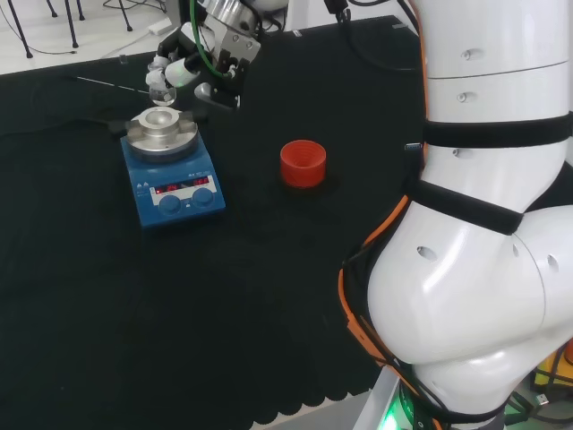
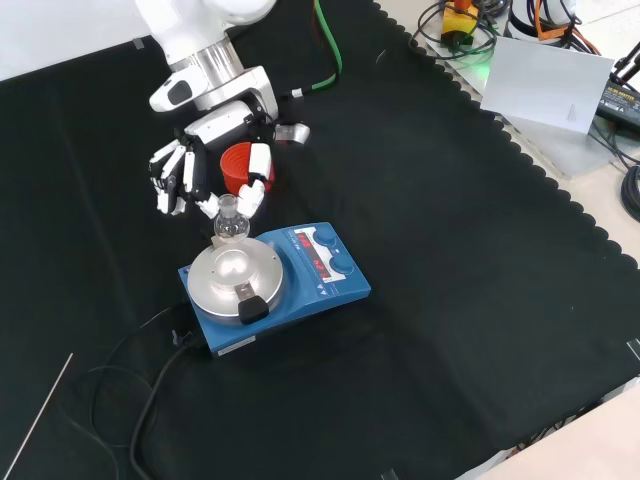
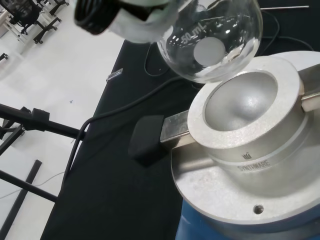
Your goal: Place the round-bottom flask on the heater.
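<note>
In the head view, we are holding the round-bottom flask (image 1: 161,92) in the hand (image 1: 199,64), fingers curled around its neck, just above the heater (image 1: 168,167), which is sitting toward the tabletop's (image 1: 224,322) far left corner. A red ribbed stand (image 1: 303,163) is resting well apart to the right.

In the front view, we are pinching the neck while the bulb (image 2: 231,226) is hanging over the far rim of the silver heating block (image 2: 237,277). We judge that we should be shifting the bulb toward the block's centre before lowering.

In the wrist view, the flask (image 3: 212,40) is looking clear and empty, its round belly hovering beside the bowl-shaped recess (image 3: 240,101), not yet seated. We should be lowering it slowly, keeping the neck upright until the glass is settling in the recess.
</note>
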### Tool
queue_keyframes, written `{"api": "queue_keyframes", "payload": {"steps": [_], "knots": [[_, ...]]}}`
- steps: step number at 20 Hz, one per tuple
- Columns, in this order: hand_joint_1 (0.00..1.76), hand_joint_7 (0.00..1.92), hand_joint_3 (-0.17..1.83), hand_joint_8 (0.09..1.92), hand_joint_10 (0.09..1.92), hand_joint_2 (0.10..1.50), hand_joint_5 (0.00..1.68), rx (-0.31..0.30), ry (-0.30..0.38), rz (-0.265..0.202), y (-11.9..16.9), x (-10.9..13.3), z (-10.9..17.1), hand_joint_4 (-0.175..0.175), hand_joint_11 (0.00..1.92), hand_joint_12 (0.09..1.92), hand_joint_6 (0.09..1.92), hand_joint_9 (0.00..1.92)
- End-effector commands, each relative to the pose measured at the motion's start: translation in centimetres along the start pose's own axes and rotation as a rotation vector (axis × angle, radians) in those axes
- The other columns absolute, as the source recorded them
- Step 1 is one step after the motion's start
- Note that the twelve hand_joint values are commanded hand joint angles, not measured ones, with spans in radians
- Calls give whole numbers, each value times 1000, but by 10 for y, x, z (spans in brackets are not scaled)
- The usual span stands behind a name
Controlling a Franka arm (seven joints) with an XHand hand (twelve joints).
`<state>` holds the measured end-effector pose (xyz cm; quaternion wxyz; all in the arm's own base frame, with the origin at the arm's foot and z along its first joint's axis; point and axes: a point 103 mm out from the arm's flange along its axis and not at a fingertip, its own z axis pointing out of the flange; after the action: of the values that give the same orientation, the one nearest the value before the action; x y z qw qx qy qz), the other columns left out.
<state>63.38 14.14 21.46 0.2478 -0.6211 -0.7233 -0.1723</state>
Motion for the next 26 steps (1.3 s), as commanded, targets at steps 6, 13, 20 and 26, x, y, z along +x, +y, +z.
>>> {"api": "queue_keyframes", "payload": {"steps": [6,13,20,26], "knots": [[1079,418,649,556,558,738,1111,4,-12,-10,5,3,13,173,82,1342,943,554],[1079,423,650,558,559,737,1111,16,-6,-10,8,2,19,173,85,1342,945,556],[1079,426,651,559,560,737,1110,21,-14,-20,12,0,31,173,88,1341,946,558],[1079,427,651,559,560,737,1110,25,-21,-21,12,0,37,173,89,1341,947,558]]}}
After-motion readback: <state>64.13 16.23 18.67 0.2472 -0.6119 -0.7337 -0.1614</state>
